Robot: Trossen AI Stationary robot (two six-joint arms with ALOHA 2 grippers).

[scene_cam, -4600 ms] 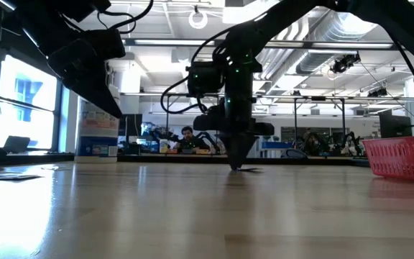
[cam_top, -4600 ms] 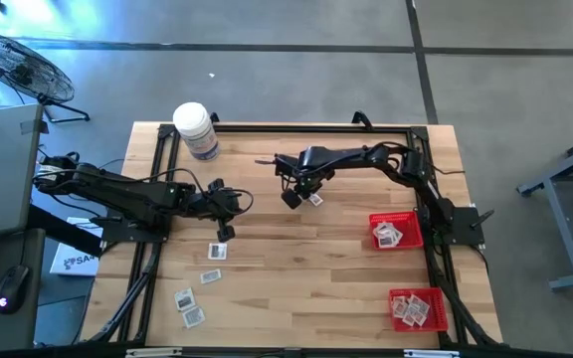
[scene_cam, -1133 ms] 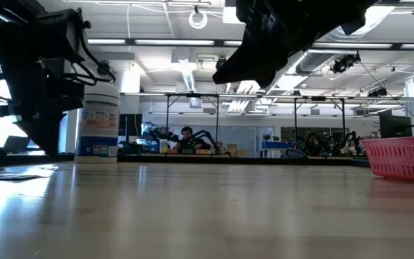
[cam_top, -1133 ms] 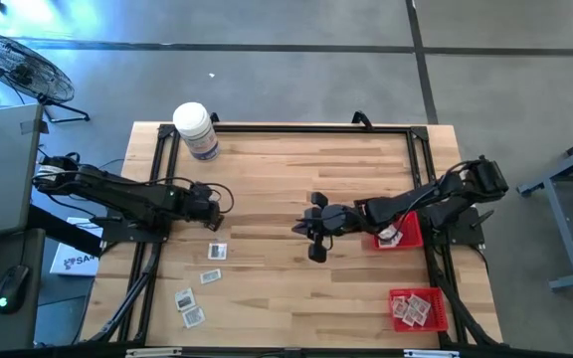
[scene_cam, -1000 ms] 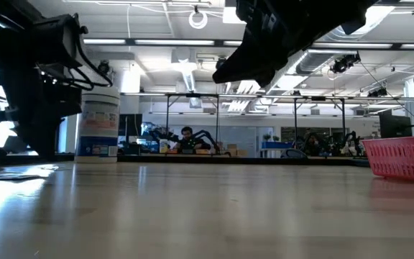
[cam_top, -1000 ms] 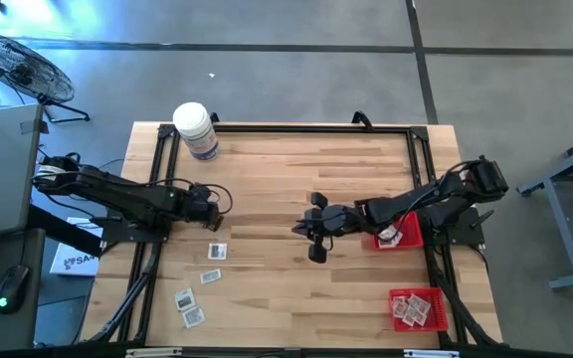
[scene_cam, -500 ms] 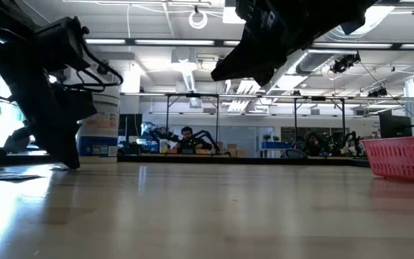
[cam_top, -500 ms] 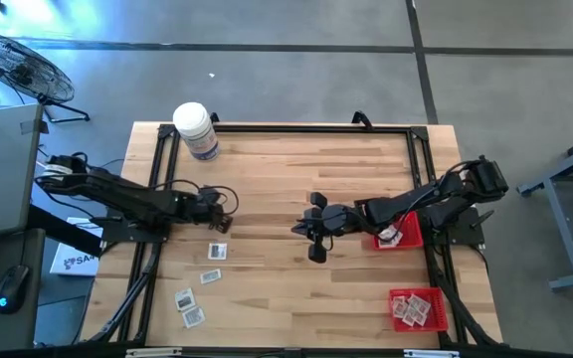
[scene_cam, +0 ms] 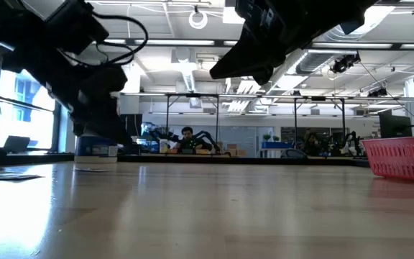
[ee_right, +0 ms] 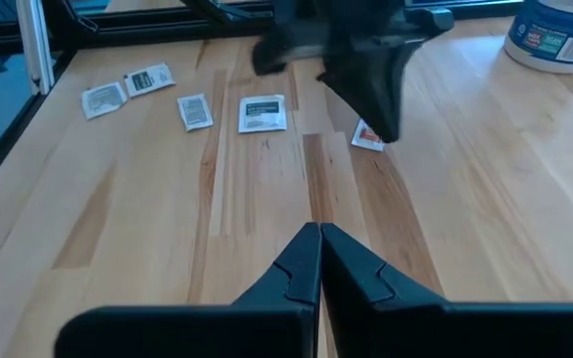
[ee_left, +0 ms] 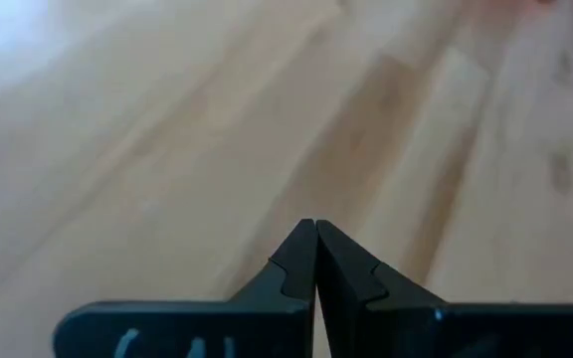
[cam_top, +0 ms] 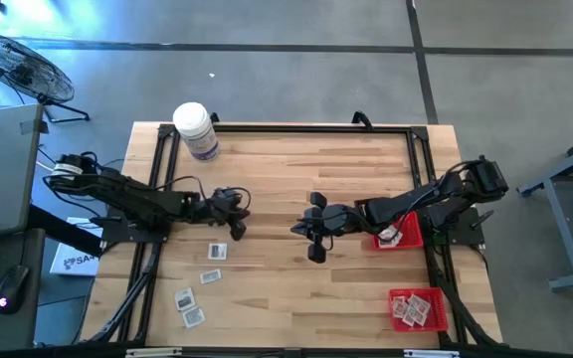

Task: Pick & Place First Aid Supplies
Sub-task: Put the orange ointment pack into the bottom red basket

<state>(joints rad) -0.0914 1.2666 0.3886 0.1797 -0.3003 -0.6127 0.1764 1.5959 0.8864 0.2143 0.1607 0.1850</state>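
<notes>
Several small white-grey packets lie flat on the wooden table's near left part (cam_top: 217, 251) (cam_top: 210, 276) (cam_top: 183, 297) (ee_right: 263, 113). My left gripper (cam_top: 236, 232) (ee_left: 315, 224) is shut with nothing between its fingers and slants down over the table just beyond them. One packet with reddish print (ee_right: 368, 137) lies right beside its fingertips (ee_right: 390, 129); I cannot tell whether they touch it. My right gripper (cam_top: 296, 230) (ee_right: 319, 229) is shut, holds nothing, and hangs above the table's middle, pointing toward the left gripper.
Two red mesh baskets (cam_top: 409, 221) (cam_top: 418, 294) with packets inside stand along the right edge. A large white bottle (cam_top: 195, 129) stands at the far left corner. A black frame (cam_top: 286, 129) borders the table. Bare wood lies between the two grippers.
My left gripper has moved down toward the table. It has tipped up from pointing steeply down to a shallower slant and has rolled somewhat, staying shut.
</notes>
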